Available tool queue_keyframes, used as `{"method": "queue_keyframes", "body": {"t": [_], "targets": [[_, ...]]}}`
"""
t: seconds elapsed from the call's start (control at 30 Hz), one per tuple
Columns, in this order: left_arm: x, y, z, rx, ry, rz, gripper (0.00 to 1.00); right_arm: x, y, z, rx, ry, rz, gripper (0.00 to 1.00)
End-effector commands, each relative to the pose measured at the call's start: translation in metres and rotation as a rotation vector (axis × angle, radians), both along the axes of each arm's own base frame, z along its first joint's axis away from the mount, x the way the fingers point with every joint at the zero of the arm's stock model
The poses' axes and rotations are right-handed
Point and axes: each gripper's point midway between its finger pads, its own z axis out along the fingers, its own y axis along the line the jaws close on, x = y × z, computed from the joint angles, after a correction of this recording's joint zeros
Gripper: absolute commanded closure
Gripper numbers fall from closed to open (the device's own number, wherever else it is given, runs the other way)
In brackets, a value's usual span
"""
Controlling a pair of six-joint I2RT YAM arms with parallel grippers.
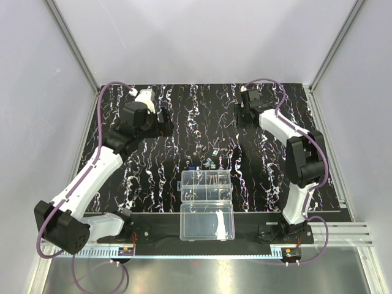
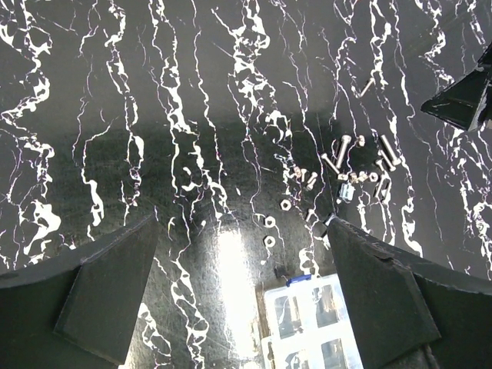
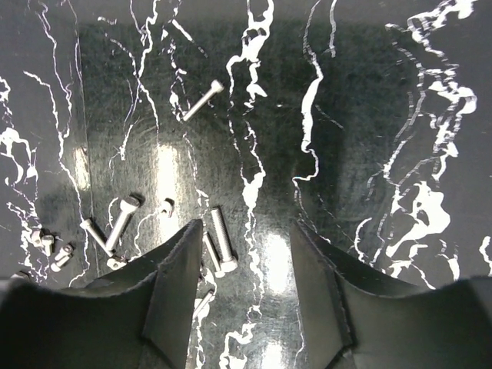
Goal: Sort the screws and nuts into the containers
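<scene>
**Worktop** (image 1: 196,275) with a black, white-streaked mat (image 1: 153,174), seen from above and from both wrists.

**Arms.** The left arm (image 1: 92,174) and right arm (image 1: 303,162) reach over the far half of the mat, and their claws face each other across it.

**Organizer box.** The divided containers (image 1: 206,185) lie nearer the arm bases than either claw, roughly midway between the two. The undivided lid half (image 1: 207,222) is folded open on the near side.

**Left claw** (image 2: 242,288). The jaws are spread wide and hold nothing. In its wrist view a corner of the containers shows between the fingers (image 2: 100,296), close to the one on the right of that view.

**Right claw** (image 3: 246,284). The jaws are apart and grip nothing, with screws on the mat showing in the gap.

**Loose parts.**
- The screws (image 3: 222,241) lie loose on the mat. Most are beside, and partly hidden by, the finger on the left of the right wrist view.
- One screw lies alone, farther ahead of that claw's tips.
- The nuts (image 2: 269,221) lie ahead of the left claw's gap, apart from one another.
- A small blue piece (image 2: 298,280) sits at the containers' edge.
</scene>
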Motion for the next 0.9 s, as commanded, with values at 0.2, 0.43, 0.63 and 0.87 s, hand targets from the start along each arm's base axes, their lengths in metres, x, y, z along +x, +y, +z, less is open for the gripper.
{"method": "queue_keyframes", "body": {"t": [0.2, 0.43, 0.63, 0.87], "targets": [[0.009, 0.003, 0.025, 0.006, -0.075, 0.02, 0.01, -0.011, 0.017, -0.026, 0.068, 0.079, 0.09, 0.49], [0.01, 0.003, 0.023, 0.01, -0.072, 0.021, 0.01, -0.015, 0.025, -0.039, 0.09, 0.121, 0.121, 0.54], [0.01, 0.002, 0.023, 0.006, -0.072, 0.019, 0.01, -0.019, 0.025, -0.049, 0.044, 0.142, 0.134, 0.57], [0.01, 0.002, 0.024, 0.002, -0.074, 0.019, 0.01, -0.025, 0.03, -0.057, -0.001, 0.167, 0.16, 0.58]]}}
